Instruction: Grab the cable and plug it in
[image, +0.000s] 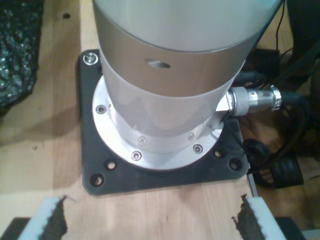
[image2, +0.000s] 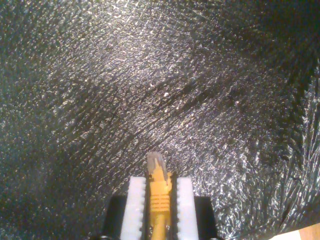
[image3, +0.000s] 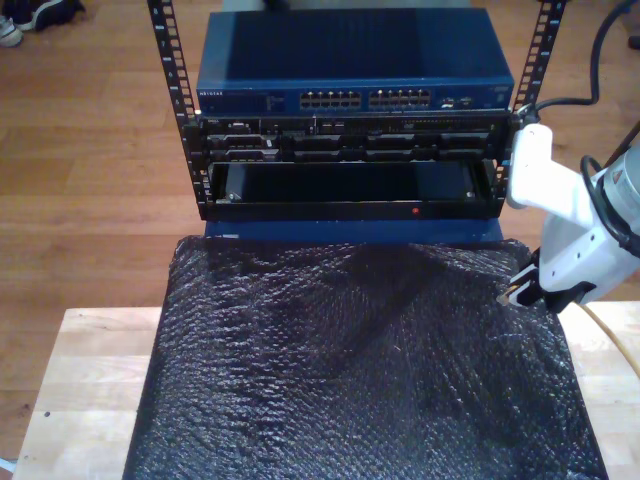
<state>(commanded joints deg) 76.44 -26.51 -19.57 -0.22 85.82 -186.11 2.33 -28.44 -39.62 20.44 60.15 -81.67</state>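
your second gripper (image2: 156, 200) clamped cable (image2: 158, 197) just behind clear plug, plug jutting past pads over black bubble wrap (image2: 150, 90). exterior view alone gave you network switch (image3: 355, 75) in rack behind wrap, that gripper (image3: 522, 292) at its right. first gripper (image: 150, 220) stood spread, empty, facing arm base (image: 165, 100) on black mounting plate (image: 100, 170).
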